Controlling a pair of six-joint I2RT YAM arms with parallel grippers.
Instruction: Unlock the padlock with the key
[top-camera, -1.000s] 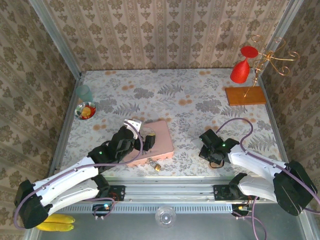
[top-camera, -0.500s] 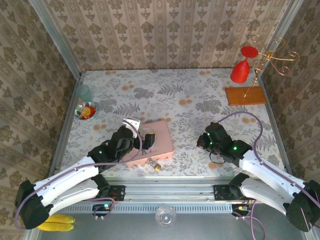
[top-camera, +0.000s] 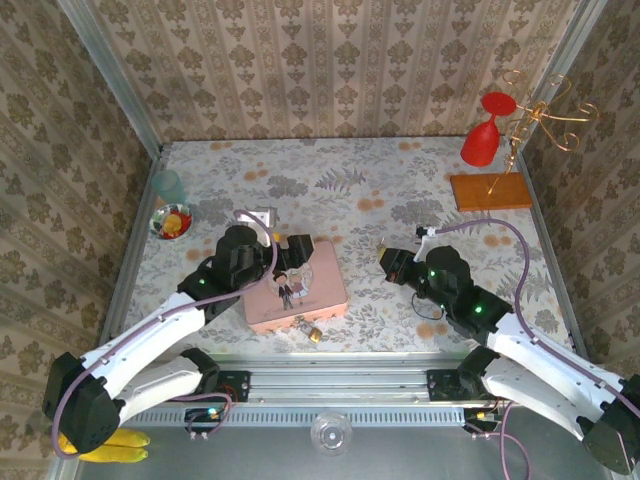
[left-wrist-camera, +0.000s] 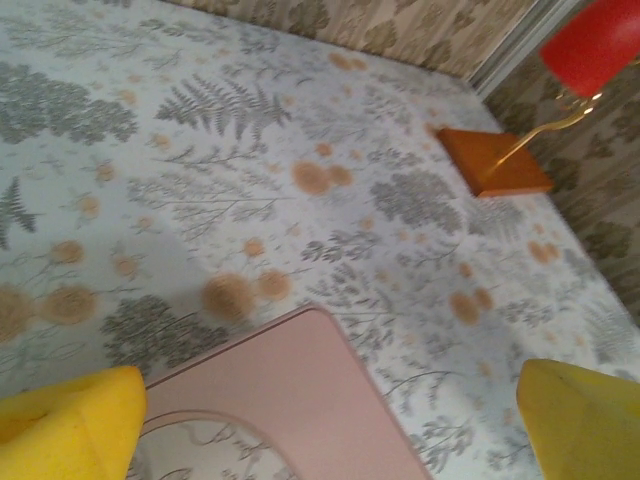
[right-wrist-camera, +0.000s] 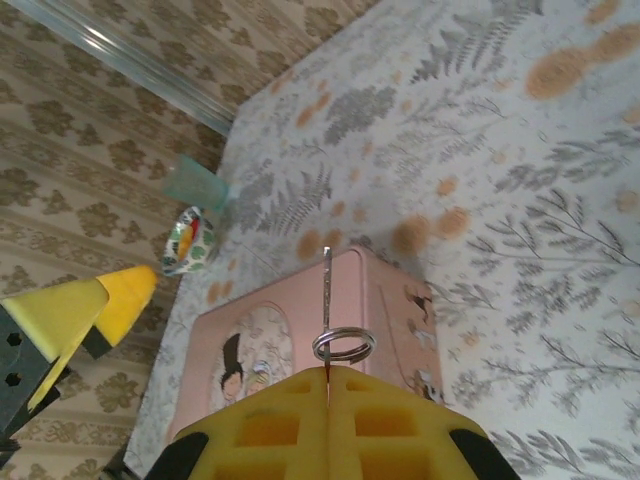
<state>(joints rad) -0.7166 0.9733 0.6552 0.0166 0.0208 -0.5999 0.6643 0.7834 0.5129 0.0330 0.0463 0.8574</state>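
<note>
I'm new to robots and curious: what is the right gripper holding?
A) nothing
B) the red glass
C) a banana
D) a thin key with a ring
D: the right gripper is shut on the key, whose thin shaft sticks out past its tips.

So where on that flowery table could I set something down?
The far middle is bare, from the teal cup across to the orange wooden stand base. A narrower gap lies between the pink rectangular tin and the right pincer, which grips a thin silver key. The near edge is crowded: tin, tiny brass padlock, both arms.
</note>
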